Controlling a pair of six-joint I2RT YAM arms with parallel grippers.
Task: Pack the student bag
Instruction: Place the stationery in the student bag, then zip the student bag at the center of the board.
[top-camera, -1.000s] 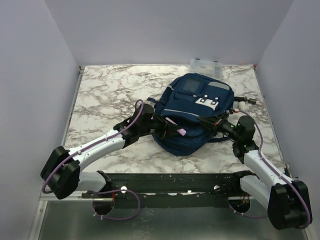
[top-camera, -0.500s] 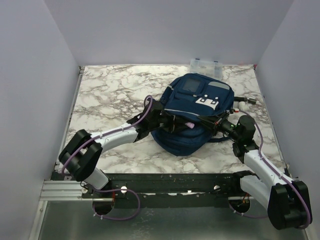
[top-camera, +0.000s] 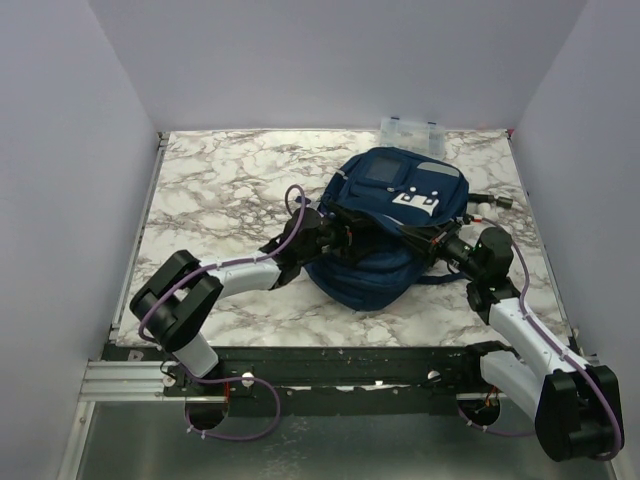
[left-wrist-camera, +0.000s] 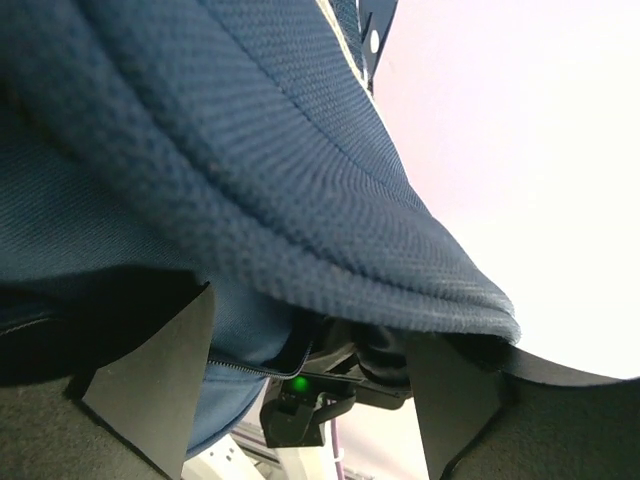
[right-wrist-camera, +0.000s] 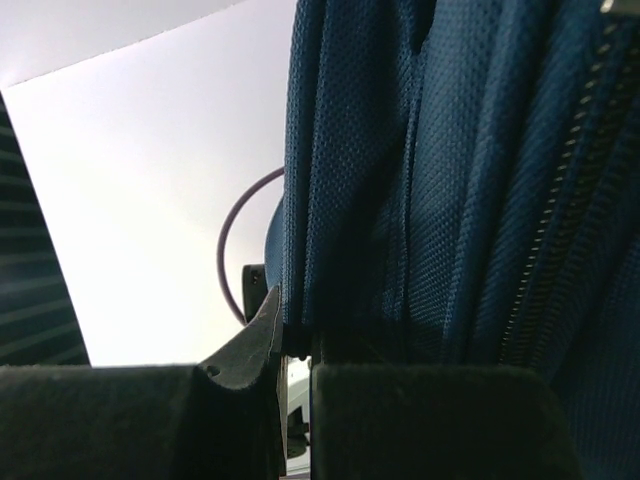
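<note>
The student bag (top-camera: 392, 215), navy with grey stripes and a white patch, lies right of the table's middle. My left gripper (top-camera: 358, 233) is pushed under the bag's upper flap into its opening. In the left wrist view its fingers (left-wrist-camera: 150, 385) stand wide apart with nothing between them, under the blue fabric (left-wrist-camera: 250, 150). My right gripper (top-camera: 432, 240) is at the bag's right side. In the right wrist view it (right-wrist-camera: 296, 345) is shut on a fold of the bag's fabric (right-wrist-camera: 400, 200) and holds it up.
A clear plastic compartment box (top-camera: 410, 129) stands at the back edge behind the bag. A small pale object (top-camera: 488, 208) lies right of the bag. Purple walls close in the table on three sides.
My left arm has reached forward and to the right, pushing its gripper deeper into the bag's opening. A small pink thing seen at its tip earlier no longer shows. The right arm has hardly moved.
</note>
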